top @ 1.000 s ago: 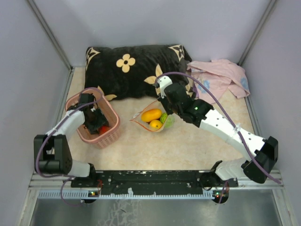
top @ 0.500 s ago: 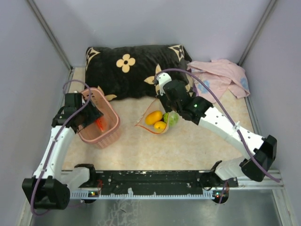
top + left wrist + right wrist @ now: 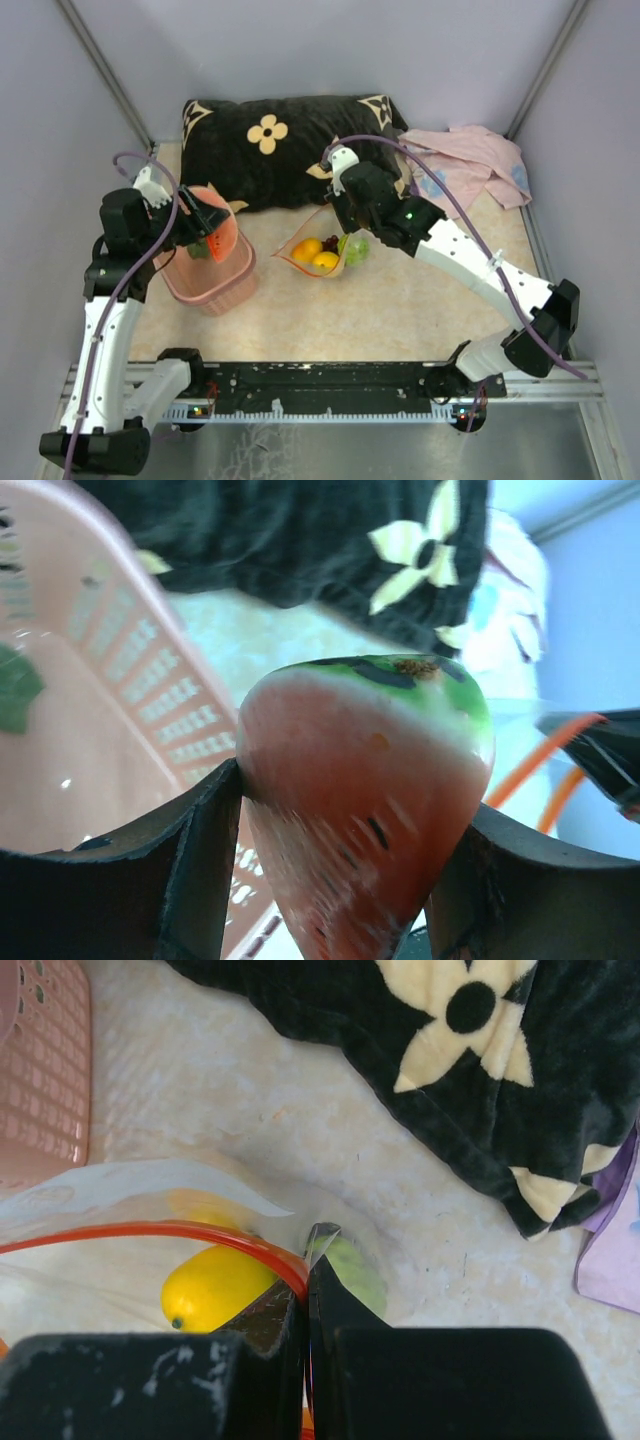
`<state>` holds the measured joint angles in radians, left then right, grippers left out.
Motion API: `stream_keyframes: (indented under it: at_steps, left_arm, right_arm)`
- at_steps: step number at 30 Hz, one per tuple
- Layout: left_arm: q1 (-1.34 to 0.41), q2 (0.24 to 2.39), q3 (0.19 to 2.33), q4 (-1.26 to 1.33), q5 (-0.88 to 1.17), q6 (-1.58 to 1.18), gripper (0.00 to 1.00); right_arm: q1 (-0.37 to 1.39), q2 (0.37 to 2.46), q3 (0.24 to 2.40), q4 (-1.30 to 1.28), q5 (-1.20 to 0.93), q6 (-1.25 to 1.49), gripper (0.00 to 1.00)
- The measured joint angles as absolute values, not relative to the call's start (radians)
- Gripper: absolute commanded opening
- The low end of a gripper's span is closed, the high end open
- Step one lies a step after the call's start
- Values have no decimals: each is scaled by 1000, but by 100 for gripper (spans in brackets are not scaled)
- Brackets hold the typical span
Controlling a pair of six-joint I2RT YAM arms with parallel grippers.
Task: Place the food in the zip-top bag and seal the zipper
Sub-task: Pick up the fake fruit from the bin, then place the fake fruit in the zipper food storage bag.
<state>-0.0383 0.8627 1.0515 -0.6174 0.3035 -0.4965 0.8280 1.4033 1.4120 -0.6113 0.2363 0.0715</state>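
My left gripper [image 3: 212, 234] is shut on a red toy watermelon slice with a green rind [image 3: 222, 232], held above the pink basket [image 3: 222, 285]. In the left wrist view the slice [image 3: 360, 780] fills the space between my fingers [image 3: 190, 870]. The clear zip-top bag [image 3: 322, 255] lies on the table, holding orange [image 3: 307, 249], yellow [image 3: 325, 261] and green [image 3: 356, 250] fruits and dark grapes [image 3: 331, 241]. My right gripper [image 3: 341, 214] is shut on the bag's mouth at the red-orange zipper [image 3: 150, 1232], holding it up and open. Yellow [image 3: 210, 1285] and green [image 3: 355, 1265] fruits show below.
A black pillow with cream flowers [image 3: 290, 150] lies along the back, right behind the bag. A pink cloth [image 3: 470, 165] lies at the back right. A green leaf piece [image 3: 15, 685] sits in the basket. Grey walls close both sides.
My left arm rose out of the basket with the watermelon slice and moved slightly back. My right gripper shifted slightly left and back, lifting the bag's mouth.
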Motion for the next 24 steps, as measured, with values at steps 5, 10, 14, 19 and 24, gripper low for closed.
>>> stream_keyframes:
  at_steps: [5,10,14,19,24]
  left_arm:
    - [-77,839,1052,-516,432,-526,28]
    - [-182,810,1038,-363,484,-553,28]
    - [-352,815,991,-216,484,-529,25]
    - [-530,888,935,-51,472,-433,24]
    - [-595,941,872,123,487,-290,23]
  right_arm:
    - [828,1411,1433,-627,233,89,0]
    - [828,1427,1445,-631,220,106,0]
    - [828,1447,1457,-636,201,118,0]
    - [828,1451,1463,-637,182,127,0]
    - [828,1451,1474,-646,159,135,0]
